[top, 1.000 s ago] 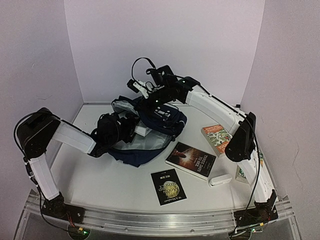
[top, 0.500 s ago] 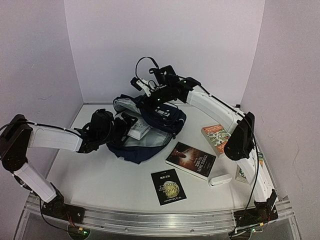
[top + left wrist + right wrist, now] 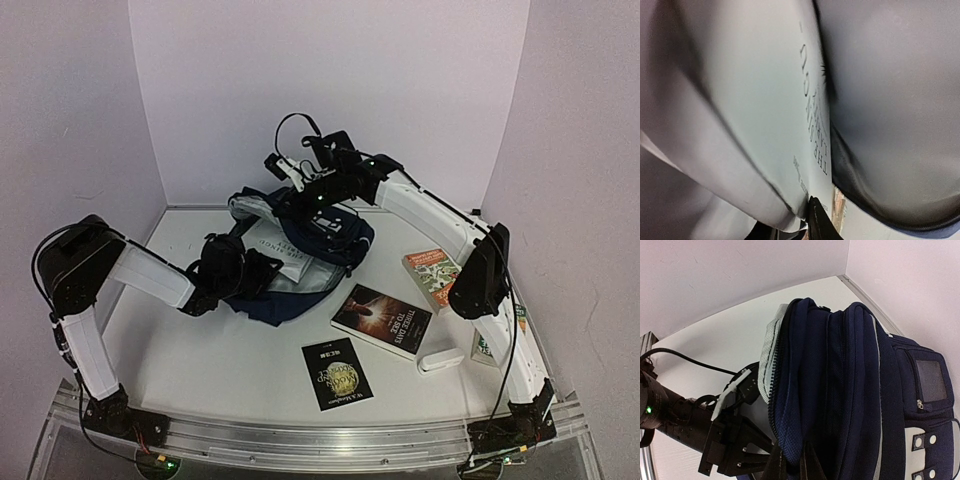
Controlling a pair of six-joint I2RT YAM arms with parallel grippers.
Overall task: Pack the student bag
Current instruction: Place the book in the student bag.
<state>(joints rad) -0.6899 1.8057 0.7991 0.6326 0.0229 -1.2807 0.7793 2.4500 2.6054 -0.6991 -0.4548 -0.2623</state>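
The student bag [image 3: 345, 238] is a dark navy backpack lying mid-table with its mouth held open. My right gripper [image 3: 312, 203] is shut on the navy fabric of the bag's upper edge and lifts it; the right wrist view shows the fingers [image 3: 775, 465] pinching that fold of the bag [image 3: 855, 380]. My left gripper [image 3: 262, 268] is at the bag's mouth, shut on a white book [image 3: 282, 243] that lies partly inside. In the left wrist view the book [image 3: 770, 100] fills the frame, with one dark fingertip [image 3: 817, 222] against its cover and the bag's grey lining [image 3: 890, 100] beside it.
A dark book [image 3: 382, 318], a black booklet [image 3: 337, 373] and a small white box [image 3: 441, 360] lie in front of the bag. A colourful book [image 3: 432, 275] and a green one [image 3: 490, 345] lie by the right arm. Walls close the back and sides.
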